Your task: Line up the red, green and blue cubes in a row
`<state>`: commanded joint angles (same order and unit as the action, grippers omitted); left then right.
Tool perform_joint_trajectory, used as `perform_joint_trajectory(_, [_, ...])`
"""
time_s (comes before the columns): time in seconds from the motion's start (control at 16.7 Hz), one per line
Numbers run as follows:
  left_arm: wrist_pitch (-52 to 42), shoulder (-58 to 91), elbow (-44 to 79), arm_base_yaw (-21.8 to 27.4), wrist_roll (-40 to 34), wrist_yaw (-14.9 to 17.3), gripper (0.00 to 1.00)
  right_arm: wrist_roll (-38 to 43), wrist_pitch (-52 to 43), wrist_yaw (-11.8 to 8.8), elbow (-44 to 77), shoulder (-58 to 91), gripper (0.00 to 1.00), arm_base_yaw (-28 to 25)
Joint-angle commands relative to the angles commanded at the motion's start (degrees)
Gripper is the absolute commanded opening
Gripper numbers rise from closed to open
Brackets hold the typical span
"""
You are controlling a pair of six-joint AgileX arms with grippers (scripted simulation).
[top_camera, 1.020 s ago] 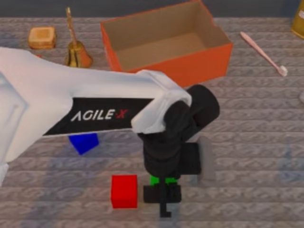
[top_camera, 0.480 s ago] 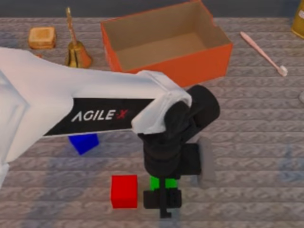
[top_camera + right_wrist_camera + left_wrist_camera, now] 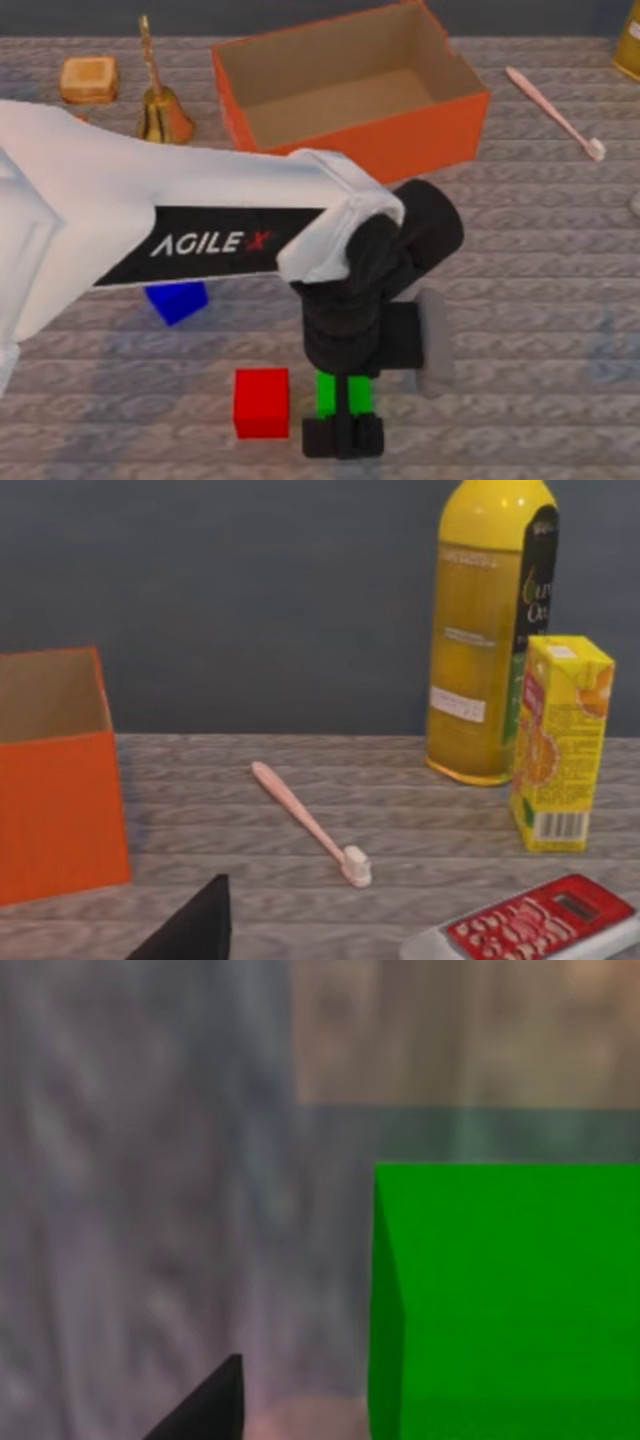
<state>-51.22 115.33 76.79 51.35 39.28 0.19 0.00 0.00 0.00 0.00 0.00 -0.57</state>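
The left gripper (image 3: 342, 436) was positioned at the table's near edge, its black fingers spread apart from the bright green matte cube (image 3: 345, 392). This cube sat just right of the bright red matte cube (image 3: 262, 402). The deep blue matte cube (image 3: 177, 300) lay farther left.

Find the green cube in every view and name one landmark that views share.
Top view: green cube near the bottom centre, under the left gripper, just right of the red cube.
Left wrist view: it fills the lower right.
Right wrist view: not in it.
Shared landmark: the orange box, in top and right wrist views.
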Motion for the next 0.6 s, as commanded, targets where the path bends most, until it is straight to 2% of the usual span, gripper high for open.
perform_joint_trajectory(0.24, [-1.0,-0.28,0.89,-0.13,0.01,-0.08,1.0,0.0,0.0,0.0,0.0,0.0,1.0,0.0])
perform_joint_trajectory(0.6, [-13.13,-3.86,8.81,-0.91,-0.05,-0.05,1.0,0.0,0.0,0.0,0.0,0.0,1.0,0.0])
